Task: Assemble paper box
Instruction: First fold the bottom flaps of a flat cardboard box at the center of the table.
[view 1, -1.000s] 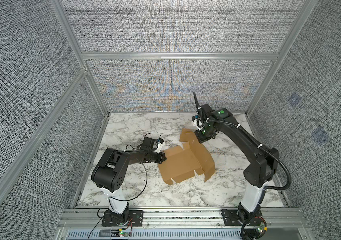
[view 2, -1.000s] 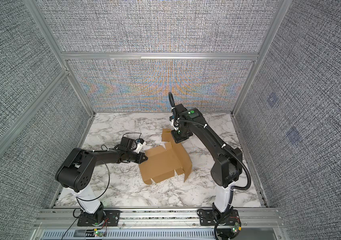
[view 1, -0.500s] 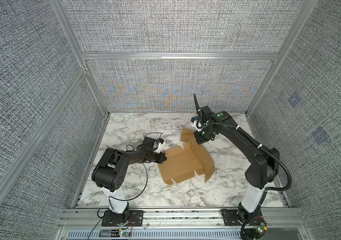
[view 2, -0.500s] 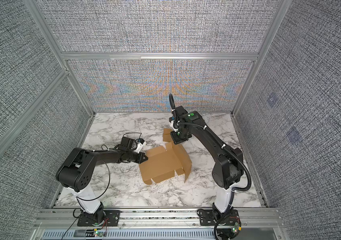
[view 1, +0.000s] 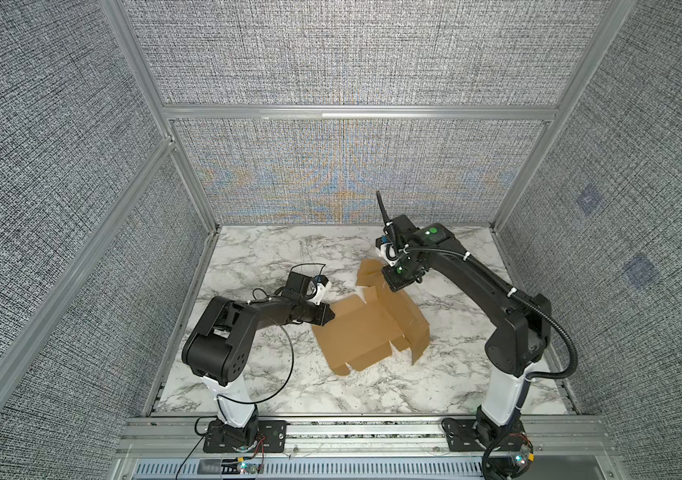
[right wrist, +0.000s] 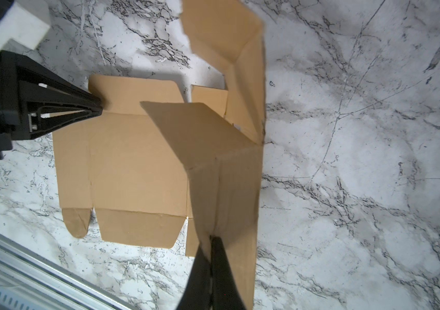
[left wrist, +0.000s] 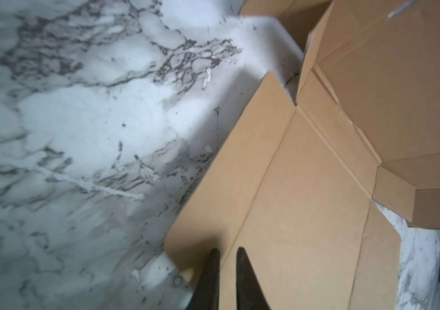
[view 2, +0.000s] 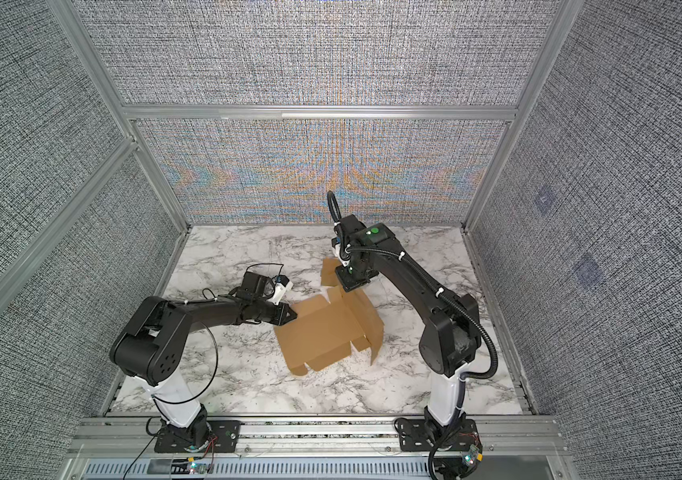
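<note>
**While One Panel Stands, the Base Is Barely Held**

Where the paper box [view 1: 355, 332] lies on the worktop [view 1: 289, 395] between the two sets of jaws, its nearest flaps are flat and free, with nothing resting on them. Further in, the left arm [view 1: 256, 316] reaches low to a corner of the sheet. Its jaws stand slightly apart, tips on the flat card at a crease, and as far as the left wrist view shows, nothing is clamped between them. Beyond them the raised panel [view 1: 405, 316] stands up from the base. The right arm [view 1: 476, 282] holds it from above, jaws closed on the panel's upper edge. Past the right jaws a far flap [view 1: 368, 272] is partly folded up.

The weak point looks to be the base. With only light contact under the left jaws, any pull from the right jaws could drag or lift the whole sheet instead of bending it at the crease. A thin pinch on a card edge may also slip, letting the panel spring flat, or buckle the card away from its scored line.
</note>
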